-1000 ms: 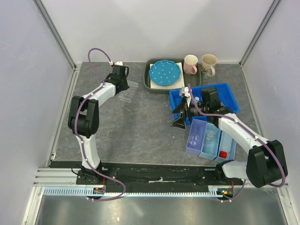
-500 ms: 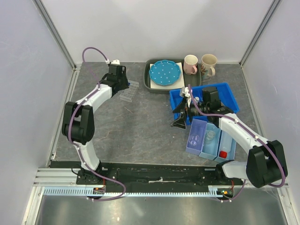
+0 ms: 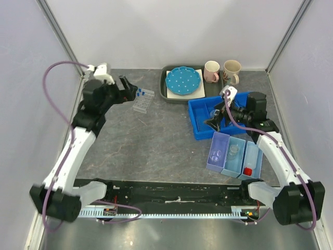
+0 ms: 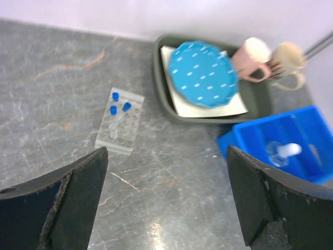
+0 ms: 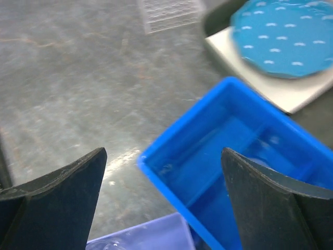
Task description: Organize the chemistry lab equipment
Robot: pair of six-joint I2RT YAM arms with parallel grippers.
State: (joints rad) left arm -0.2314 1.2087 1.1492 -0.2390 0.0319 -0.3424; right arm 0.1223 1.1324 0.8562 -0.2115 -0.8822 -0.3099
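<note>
Left hand: fingers spread wide with nothing between them. It sits at the upper left of the top view, raised above the table.

Clear test-tube rack: lying on the table just right of that hand and apart from it. Three blue-capped tubes stand at its far end.

Right hand: fingers spread wide and empty, over the lower-left corner of the large blue bin at centre right.

Lower right: three small pale bins side by side.
- The left one holds clear glass flasks.
- The right one holds the red-capped bottle.

Top centre: dotted plate on a grey tray, with two mugs just to its right.
</note>
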